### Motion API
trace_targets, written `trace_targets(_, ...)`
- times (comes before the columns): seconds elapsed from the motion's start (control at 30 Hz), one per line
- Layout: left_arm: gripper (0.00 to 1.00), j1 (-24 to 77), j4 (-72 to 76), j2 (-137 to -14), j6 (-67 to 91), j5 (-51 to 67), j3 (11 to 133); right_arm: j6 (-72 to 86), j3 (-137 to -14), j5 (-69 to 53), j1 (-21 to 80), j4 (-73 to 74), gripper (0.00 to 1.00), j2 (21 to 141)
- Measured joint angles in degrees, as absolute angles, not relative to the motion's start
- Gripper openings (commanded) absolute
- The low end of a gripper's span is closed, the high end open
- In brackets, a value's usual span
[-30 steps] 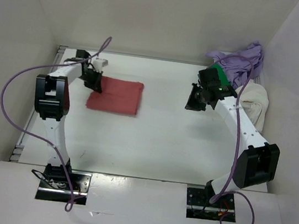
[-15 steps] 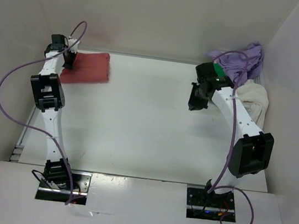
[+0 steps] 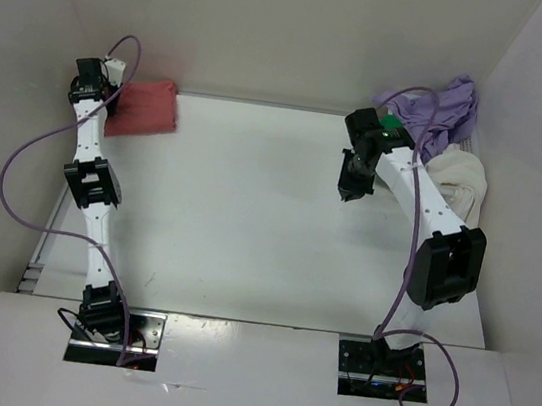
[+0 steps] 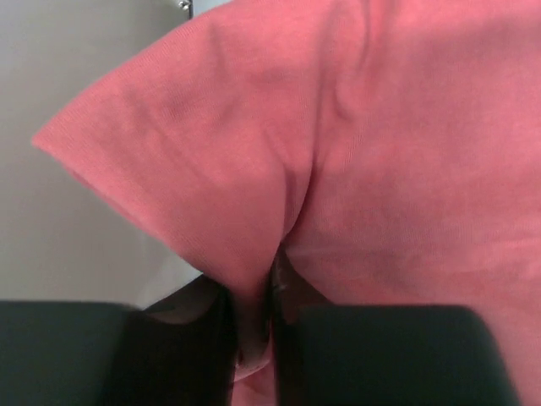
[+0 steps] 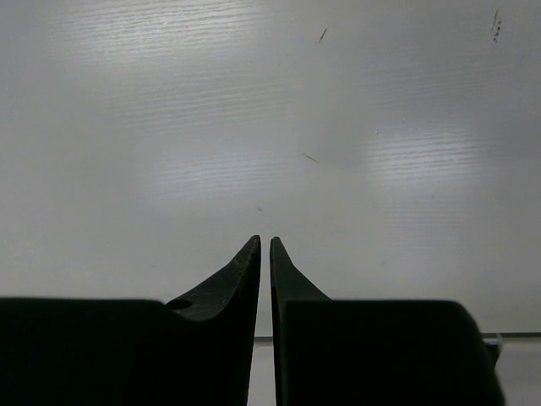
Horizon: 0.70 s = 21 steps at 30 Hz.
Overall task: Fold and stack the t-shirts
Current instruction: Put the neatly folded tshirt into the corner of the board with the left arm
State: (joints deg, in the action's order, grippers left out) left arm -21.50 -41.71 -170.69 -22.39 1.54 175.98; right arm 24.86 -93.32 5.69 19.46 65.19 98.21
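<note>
Left gripper is seemingly pinching the salmon-red cloth t-shirt; right gripper, well right of it, is hovering pressed together.

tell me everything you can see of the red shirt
The red shirt is soft salmon-red knit cloth, folded into a compact rectangle. It lies at the far left corner of the table, close to the back wall. One edge is gathered into a raised ridge, pinched between the fingers of the left gripper, and creases fan out from the pinch. In the wrist view, a folded corner juts out to the left.
</note>
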Motion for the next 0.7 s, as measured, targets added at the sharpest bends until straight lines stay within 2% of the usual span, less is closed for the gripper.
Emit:
trace_targets(0.03,0.75,-21.5,-42.0,-171.2,-22.7,0.9,176.7,24.9,-93.8,5.7,19.9,65.4,0.13,98.8)
trace_targets(0.17,0.91,-21.6,-40.4,-171.5,-22.5,-2.9,177.9,24.9,-94.2,5.7,21.3,65.9,0.15,99.8)
trace_targets(0.43,0.93,-21.0,-37.3,-171.4,-22.4,-6.3,178.0,25.0,-94.2,5.6,21.6,66.8,0.15,100.0)
trace_targets(0.53,0.99,-20.0,-38.8,-170.8,-22.5,-5.5,178.0,25.1,-94.2,5.6,21.7,66.9,0.15,100.0)
trace_targets(0.7,0.99,-16.4,-44.1,-166.5,-22.6,-0.9,178.0,25.5,-94.2,5.3,22.1,66.9,0.15,100.0)
